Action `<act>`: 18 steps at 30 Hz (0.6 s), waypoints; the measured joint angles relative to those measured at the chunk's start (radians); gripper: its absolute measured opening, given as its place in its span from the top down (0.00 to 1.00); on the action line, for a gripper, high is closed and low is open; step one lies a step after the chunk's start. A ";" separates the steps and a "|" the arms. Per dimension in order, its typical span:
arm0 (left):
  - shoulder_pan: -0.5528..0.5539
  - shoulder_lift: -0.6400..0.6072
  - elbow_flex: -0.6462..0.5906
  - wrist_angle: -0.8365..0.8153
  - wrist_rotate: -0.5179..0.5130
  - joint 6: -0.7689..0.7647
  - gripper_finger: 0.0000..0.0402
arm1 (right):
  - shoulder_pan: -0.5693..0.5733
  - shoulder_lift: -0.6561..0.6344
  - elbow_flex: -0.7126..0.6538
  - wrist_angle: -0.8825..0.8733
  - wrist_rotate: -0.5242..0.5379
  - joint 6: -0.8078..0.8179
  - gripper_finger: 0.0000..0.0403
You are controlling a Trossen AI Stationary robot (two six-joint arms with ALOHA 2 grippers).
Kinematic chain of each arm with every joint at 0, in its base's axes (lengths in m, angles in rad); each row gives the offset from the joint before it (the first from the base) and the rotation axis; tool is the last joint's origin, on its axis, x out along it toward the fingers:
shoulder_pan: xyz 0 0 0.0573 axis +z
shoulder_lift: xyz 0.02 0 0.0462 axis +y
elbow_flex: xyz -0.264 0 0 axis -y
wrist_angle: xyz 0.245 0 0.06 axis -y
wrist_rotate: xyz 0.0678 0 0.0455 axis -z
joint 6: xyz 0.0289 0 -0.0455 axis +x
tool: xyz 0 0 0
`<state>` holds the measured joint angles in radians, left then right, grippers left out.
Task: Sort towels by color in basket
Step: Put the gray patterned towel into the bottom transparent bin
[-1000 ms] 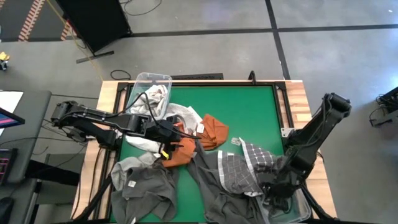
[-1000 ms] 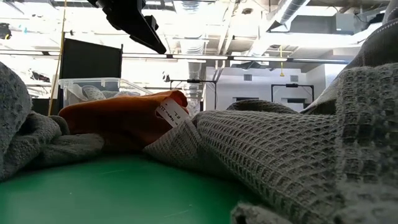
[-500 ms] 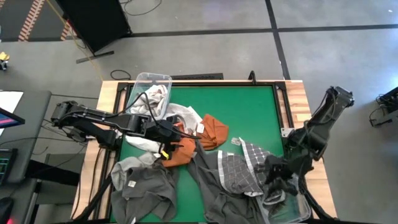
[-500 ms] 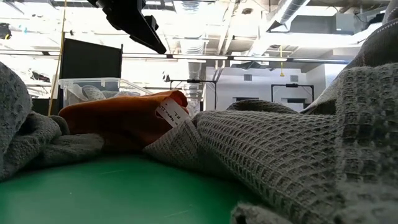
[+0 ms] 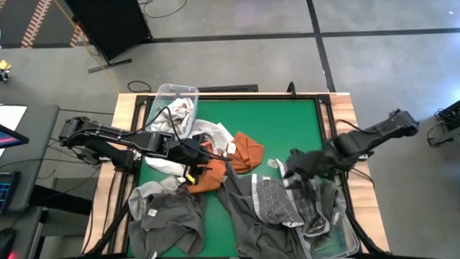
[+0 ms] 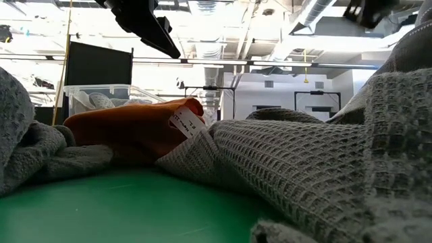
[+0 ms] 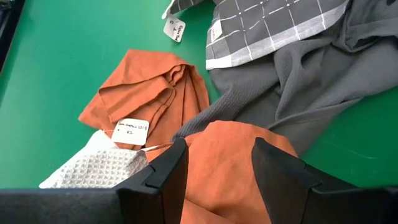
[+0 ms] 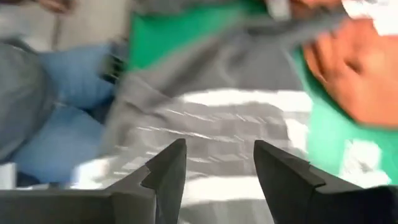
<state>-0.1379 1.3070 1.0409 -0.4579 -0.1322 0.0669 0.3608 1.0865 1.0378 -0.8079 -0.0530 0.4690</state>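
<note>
The towels lay heaped across the lower half of the green table (image 5: 287, 122) in the high view: a rust orange towel (image 5: 244, 150) near the centre, a dark grey towel (image 5: 169, 216) at lower left, and a grid-lined towel (image 5: 277, 201) at lower right. You should have expected them to be light, limp and prone to drag their neighbours along, since they overlapped; a raised fold or a free corner looked the best place to pinch, judging by the creases in the orange cloth.

Your left gripper (image 5: 192, 160) hung well above the orange towel at centre left, its fingers (image 7: 163, 171) parted with orange cloth (image 7: 224, 155) showing between them; whether they actually pinched it, the views did not tell. Your right gripper (image 5: 293, 167) hung at centre right over the grid-lined towel, its fingers (image 8: 166, 168) apart and holding nothing.

A clear bin (image 5: 176, 97) at the upper left of the table held pale cloth. A second clear bin (image 5: 350, 241) at the lower right corner had grey cloth draped into it.
</note>
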 joint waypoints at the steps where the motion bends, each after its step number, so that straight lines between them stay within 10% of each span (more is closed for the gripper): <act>1: 0.000 0.000 0.000 0.000 0.000 0.000 0.58 | -0.046 0.018 0.000 -0.027 -0.043 -0.009 0.47; 18: 0.000 0.000 0.000 0.000 0.000 0.000 0.58 | -0.519 0.350 0.001 -0.208 -0.363 -0.323 0.47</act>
<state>-0.1380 1.3069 1.0409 -0.4578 -0.1322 0.0669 -0.1586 1.4361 1.0386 -1.0162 -0.4165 0.1457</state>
